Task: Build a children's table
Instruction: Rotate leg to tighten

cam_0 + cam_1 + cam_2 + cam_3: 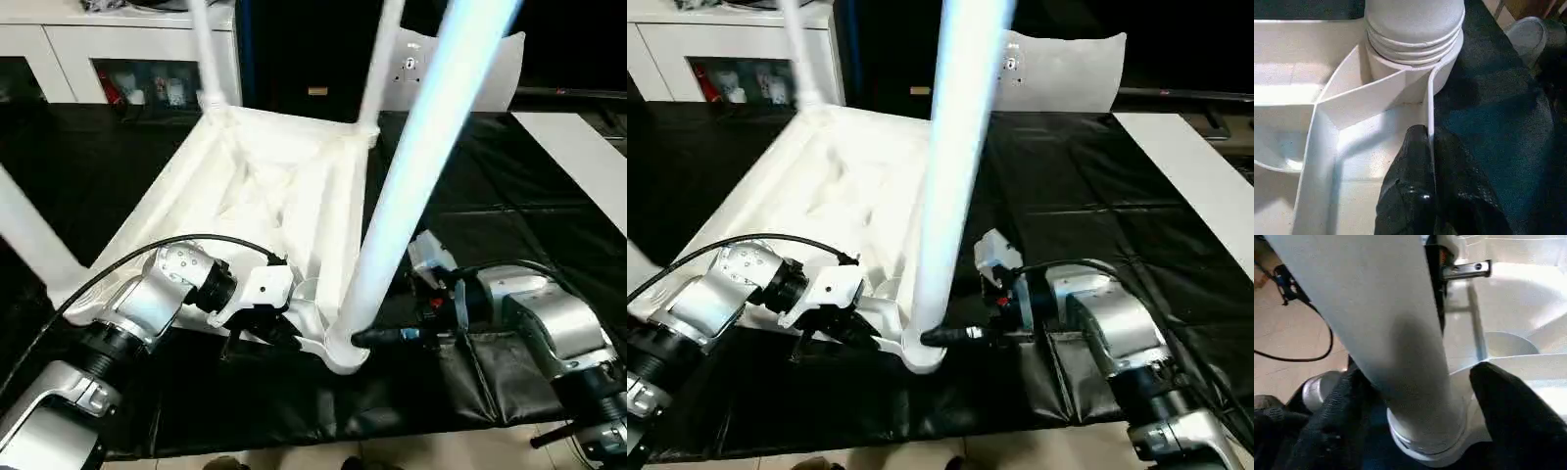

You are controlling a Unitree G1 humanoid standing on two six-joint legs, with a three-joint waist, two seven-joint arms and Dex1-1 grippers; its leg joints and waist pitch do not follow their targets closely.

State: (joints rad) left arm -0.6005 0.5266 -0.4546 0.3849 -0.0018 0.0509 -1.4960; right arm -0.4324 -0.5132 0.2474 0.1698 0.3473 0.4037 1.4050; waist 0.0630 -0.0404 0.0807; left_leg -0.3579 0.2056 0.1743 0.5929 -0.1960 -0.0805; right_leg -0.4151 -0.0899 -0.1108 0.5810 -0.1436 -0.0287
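Left gripper (1430, 147) pinches the upturned table top's (265, 176) near rim; right gripper (1415, 396) straddles the near-corner leg (411, 176), grip uncertain. If the pinch slips, the top could shift.

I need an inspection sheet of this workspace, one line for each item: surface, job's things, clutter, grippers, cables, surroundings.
Surface: black sheet covering the work area.
Job's things: table top lying underside up; near leg standing in its corner socket; other legs standing at other corners.
Clutter: flat white board at the right edge.
Grippers: left gripper shut on the top's rim beside the socket; right gripper, fingers either side of the near leg's base.
Cables: black cable looping over the left arm.
Surroundings: white cabinet behind.
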